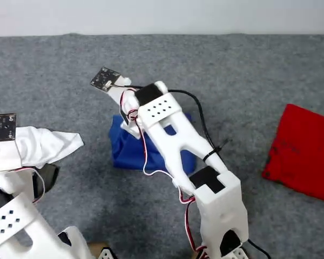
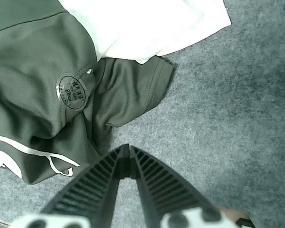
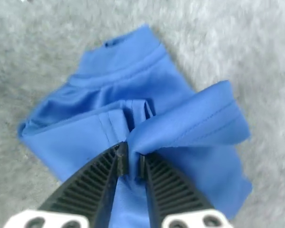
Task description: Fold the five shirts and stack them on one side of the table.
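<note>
Right pincer (image 3: 131, 159) grips the blue shirt (image 3: 109, 95), half-hidden under its arm (image 1: 173, 135); left pincer (image 2: 129, 154) clenched.

Left gripper (image 2: 129, 151) closed, empty; right gripper (image 3: 132, 153) clamped on blue shirt (image 3: 109, 95), arm extended.

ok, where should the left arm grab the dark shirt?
The short sleeve: it juts out flat onto bare carpet, clear of the white shirt lying across the dark shirt. Probably come in from the carpet side and pinch its hem.
</note>
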You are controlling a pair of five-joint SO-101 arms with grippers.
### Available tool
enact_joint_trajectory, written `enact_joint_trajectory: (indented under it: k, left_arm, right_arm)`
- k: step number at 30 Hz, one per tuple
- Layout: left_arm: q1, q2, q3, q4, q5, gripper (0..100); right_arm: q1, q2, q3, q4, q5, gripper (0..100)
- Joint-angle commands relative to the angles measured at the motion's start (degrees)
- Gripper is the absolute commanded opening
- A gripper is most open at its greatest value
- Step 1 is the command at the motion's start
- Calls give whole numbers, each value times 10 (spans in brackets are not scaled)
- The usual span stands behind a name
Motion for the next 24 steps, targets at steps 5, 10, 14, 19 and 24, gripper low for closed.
enact_joint_trajectory:
  k: [5, 10, 14, 19, 24]
  left_arm:
    - [4, -9, -2, 5, 6, 7]
    - [4, -9, -1, 5, 7, 7]
    - [4, -9, 13, 1, 7, 7]
    - [4, -9, 12, 0, 7, 7]
    - [4, -9, 12, 0, 7, 7]
  right_arm:
    - [-9, -3, -14, -48, 8, 80]
    - [-30, -7, -14, -43, 7, 259]
    - [-53, -9, -33, -27, 9, 271]
    - [-24, -3, -98, 44, 9, 251]
    - [58, -3, -98, 92, 23, 31]
